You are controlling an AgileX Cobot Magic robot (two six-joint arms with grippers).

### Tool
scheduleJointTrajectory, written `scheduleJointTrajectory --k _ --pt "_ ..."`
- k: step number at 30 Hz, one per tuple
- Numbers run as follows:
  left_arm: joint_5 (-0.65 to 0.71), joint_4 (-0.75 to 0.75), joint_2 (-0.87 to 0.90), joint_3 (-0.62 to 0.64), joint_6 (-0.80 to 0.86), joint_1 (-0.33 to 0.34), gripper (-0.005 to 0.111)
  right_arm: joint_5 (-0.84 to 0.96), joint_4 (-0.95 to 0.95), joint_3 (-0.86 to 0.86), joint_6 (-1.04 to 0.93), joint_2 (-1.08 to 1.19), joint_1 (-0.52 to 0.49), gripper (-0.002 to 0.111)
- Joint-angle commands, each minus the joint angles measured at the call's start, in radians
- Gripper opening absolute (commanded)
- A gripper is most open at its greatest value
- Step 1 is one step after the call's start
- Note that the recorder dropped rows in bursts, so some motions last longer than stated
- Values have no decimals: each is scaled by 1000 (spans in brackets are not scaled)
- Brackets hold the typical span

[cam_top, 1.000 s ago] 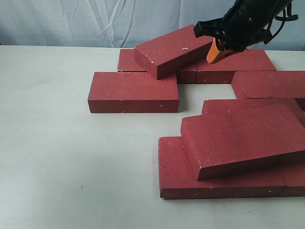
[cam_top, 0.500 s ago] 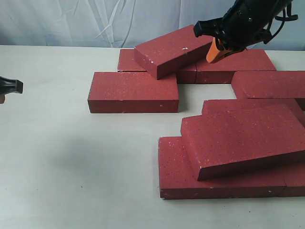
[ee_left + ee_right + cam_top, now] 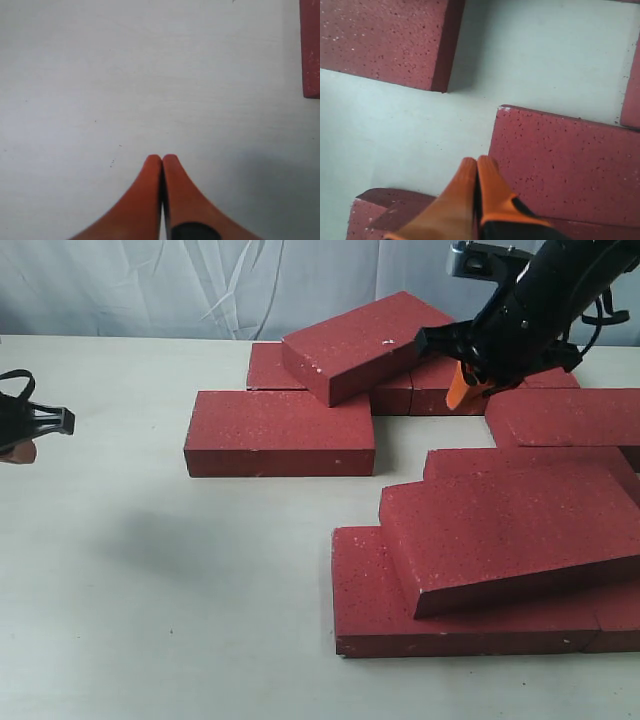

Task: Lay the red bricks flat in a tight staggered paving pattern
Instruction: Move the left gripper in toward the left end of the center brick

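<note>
Several red bricks lie on the white table. One flat brick sits alone left of centre. A tilted brick leans on the back row. Another tilted brick rests on the front bricks. My right gripper is shut and empty, hanging just right of the back tilted brick, above the gap before the right-hand brick. Its wrist view shows the shut tips at the corner of a flat brick. My left gripper is shut at the far left over bare table.
A pale curtain hangs behind the table. Bare tabletop stretches across the left and front left. In the left wrist view one brick edge shows at the side. Another brick lies across the gap from the right gripper.
The right gripper dropped lower and shifted slightly right, away from the back tilted brick's top edge. The left gripper came into view from the left edge. No brick moved.
</note>
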Motion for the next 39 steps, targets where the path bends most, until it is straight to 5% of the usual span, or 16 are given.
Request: scheduleJointTrajectory --k 1,13,29,39 --pt "-10 -19 16 -9 -1 1 0 -55 -11 34 -2 -11 -6 -1" --pt "-37 -21 60 -56 -1 1 0 24 5 34 -2 -32 -4 -1" --pt "-24 -91 324 -227 13 -1 0 1 31 38 0 -48 -4 -1" --pt "-20 -126 479 -350 32 -98 0 -5 30 38 0 -43 -4 -1"
